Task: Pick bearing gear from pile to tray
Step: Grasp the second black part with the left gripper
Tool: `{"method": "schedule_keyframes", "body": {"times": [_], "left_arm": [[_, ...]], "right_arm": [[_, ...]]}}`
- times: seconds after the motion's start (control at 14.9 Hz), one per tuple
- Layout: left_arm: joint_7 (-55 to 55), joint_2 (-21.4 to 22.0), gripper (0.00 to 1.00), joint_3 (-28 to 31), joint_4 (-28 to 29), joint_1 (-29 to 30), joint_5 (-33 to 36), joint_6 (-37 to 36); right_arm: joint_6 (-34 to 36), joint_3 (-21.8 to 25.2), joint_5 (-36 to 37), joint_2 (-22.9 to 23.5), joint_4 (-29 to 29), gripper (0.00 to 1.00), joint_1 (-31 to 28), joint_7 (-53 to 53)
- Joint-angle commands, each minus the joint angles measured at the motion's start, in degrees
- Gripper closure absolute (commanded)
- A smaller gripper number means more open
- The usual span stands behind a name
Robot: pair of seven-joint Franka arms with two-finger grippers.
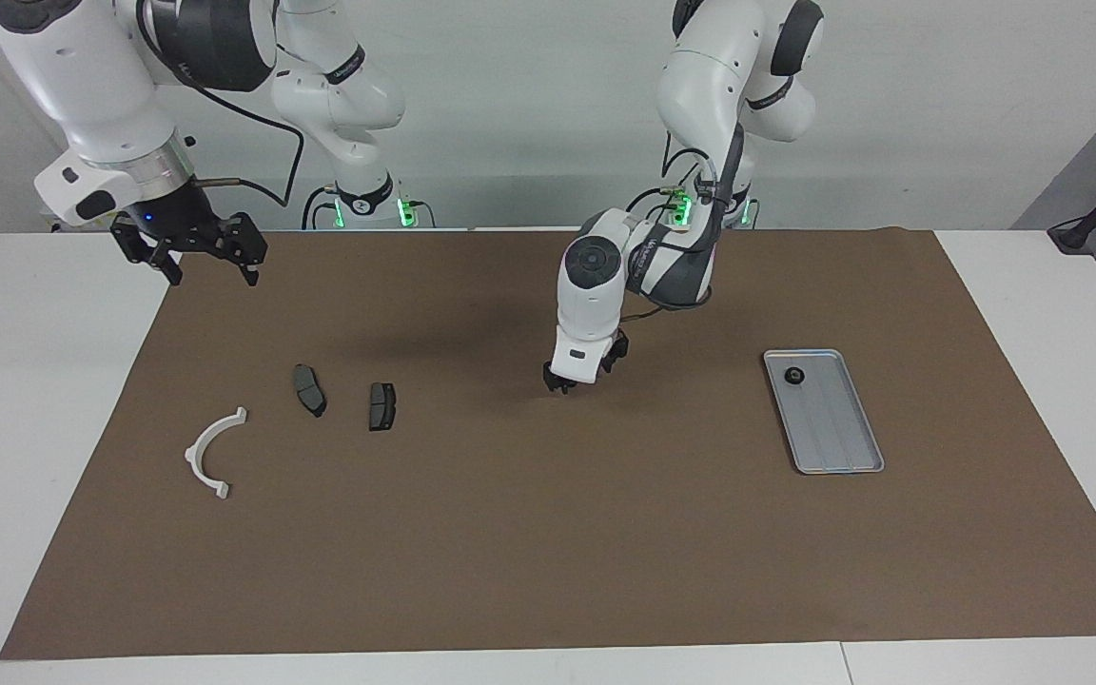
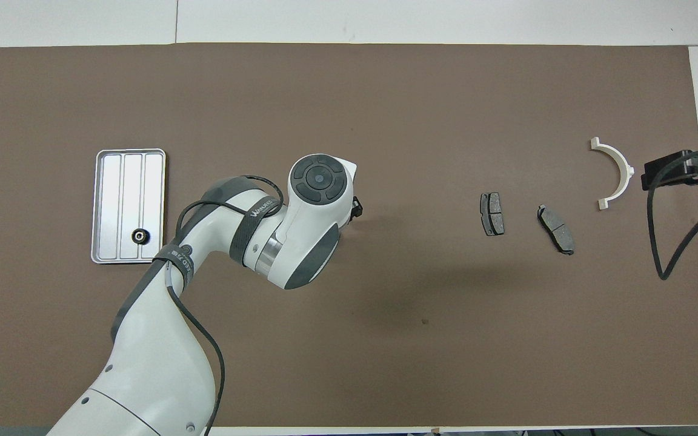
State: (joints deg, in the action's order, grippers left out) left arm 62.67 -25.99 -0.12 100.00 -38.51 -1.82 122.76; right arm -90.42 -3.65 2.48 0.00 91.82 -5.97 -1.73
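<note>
Although whatever lies beneath is hidden, the left gripper (image 1: 558, 385) hangs low over the brown mat (image 1: 548, 533), fingers spread. The right gripper (image 1: 215, 276) waits, fingers spread, above the mat's corner. One small black toothed bearing gear (image 1: 793, 376) lies in the flat silver-grey metal tray (image 1: 843, 447). It is judged light, rigid and smooth, best pinched across its rim.

1 gear (image 1: 793, 377) in tray (image 1: 843, 447); 2 brake pads (image 1: 309, 390) beside bracket (image 1: 210, 455)

We take this for a robotics lab: two white robot arms stand at the edge of a white worktop (image 1: 34, 400) against a bare pale wall, with cables and green lights at their bases. A brown mat (image 1: 548, 533) covers the worktop, and on it lie only a few machine parts and a small metal tray (image 1: 843, 457).
</note>
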Motion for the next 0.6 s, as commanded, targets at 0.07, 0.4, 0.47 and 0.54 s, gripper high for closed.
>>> {"method": "schedule_keyframes", "body": {"times": [0.07, 0.4, 0.47, 0.54], "left_arm": [[4.2, 2.0, 0.14, 0.7, 5.5, -1.3, -0.3, 7.4], [4.2, 2.2, 0.19, 0.6, 6.2, -1.7, -0.4, 6.8], [4.2, 2.5, 0.19, 0.6, 6.2, -2.3, -0.5, 6.6], [4.4, 2.5, 0.19, 0.6, 6.3, -2.4, -0.6, 6.7]], "right_arm": [[-0.1, -0.6, -1.3, -2.1, 2.7, 0.0, -1.0, 0.6], [-0.1, -0.6, -1.3, -2.1, 2.8, 0.0, -0.6, 0.8], [-0.1, -0.6, -1.5, -2.1, 2.7, 0.0, -0.5, 1.2], [-0.2, -0.6, -2.6, -2.1, 2.6, 0.0, -0.6, 2.0]]}}
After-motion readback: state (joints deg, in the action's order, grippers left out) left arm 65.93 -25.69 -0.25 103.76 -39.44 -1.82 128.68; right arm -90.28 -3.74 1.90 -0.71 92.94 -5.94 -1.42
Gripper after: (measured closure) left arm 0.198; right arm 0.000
